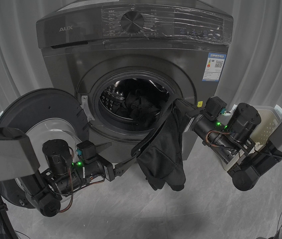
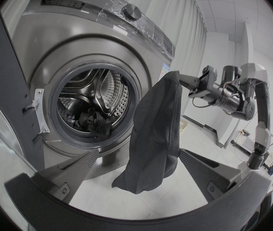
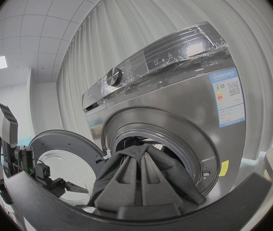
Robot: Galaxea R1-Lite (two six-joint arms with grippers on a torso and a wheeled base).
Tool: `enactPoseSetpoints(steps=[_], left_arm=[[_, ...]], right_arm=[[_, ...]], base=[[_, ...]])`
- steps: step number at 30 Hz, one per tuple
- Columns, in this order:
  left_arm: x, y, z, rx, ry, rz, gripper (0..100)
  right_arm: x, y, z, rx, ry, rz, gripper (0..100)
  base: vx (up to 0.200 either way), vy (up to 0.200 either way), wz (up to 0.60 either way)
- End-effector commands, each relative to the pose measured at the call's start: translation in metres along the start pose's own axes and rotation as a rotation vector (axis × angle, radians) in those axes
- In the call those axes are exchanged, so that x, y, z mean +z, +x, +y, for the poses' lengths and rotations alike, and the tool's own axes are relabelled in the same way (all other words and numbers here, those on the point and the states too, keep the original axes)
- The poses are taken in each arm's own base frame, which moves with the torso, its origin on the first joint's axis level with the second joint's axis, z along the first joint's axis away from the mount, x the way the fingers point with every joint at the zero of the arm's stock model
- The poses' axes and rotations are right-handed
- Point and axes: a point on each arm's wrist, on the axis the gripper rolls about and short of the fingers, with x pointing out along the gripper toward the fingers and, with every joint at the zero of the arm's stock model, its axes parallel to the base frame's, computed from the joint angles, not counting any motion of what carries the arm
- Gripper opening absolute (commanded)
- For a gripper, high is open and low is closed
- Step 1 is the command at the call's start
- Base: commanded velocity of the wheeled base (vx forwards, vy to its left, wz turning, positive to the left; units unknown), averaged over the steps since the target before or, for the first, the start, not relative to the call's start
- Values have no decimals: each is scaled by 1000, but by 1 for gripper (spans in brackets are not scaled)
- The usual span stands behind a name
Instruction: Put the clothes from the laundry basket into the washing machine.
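Black cloth garment (image 1: pixel 162 150), pinched in my right jaws, should go nine o'clock, deep into the grey steel drum (image 1: pixel 111 97); left jaws gape empty.

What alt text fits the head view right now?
The right gripper holds a black garment at the mouth of the open washing machine, the cloth hanging down in front. The left gripper is open, low beside the garment. More dark clothes lie inside, and a white laundry basket stands at the right.
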Motion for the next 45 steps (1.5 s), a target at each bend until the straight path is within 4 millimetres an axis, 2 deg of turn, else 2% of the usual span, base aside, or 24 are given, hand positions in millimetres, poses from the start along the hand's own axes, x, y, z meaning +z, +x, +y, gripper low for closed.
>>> enactPoseSetpoints(steps=[1, 6, 10, 13, 17, 26, 28, 33, 40, 45], left_arm=[[-27, 24, 7, 50, 4, 52, 100], [-33, 22, 7, 73, 6, 78, 100], [-36, 18, 2, 40, 10, 98, 100], [-39, 11, -6, -47, 11, 128, 100], [-42, 10, -6, -67, 13, 143, 100], [-48, 58, 12, 53, 33, 49, 100], [-45, 67, 18, 68, 39, 16, 100], [-24, 71, 32, 100, 42, -66, 100], [21, 55, 24, 56, -39, -182, 100], [29, 47, 20, -2, -38, -186, 100]], right_arm=[[-18, 13, 0, -19, 7, 14, 0], [-21, 19, -1, -28, 18, 7, 0], [-24, 23, -3, -37, 17, 6, 0], [-23, 28, -7, -56, 14, -12, 0], [-20, 30, -7, -56, 14, -25, 0], [-20, 28, 10, -16, 26, -22, 0], [-19, 27, 10, -16, 26, -24, 0], [-18, 24, 8, -19, 25, -18, 0], [-17, 23, 3, -34, 22, -17, 0], [-18, 23, -1, -44, 20, -15, 0]], base=[[0, 0, 0], [0, 0, 0], [0, 0, 0], [0, 0, 0], [0, 0, 0], [0, 0, 0], [0, 0, 0], [0, 0, 0], [0, 0, 0], [0, 0, 0]])
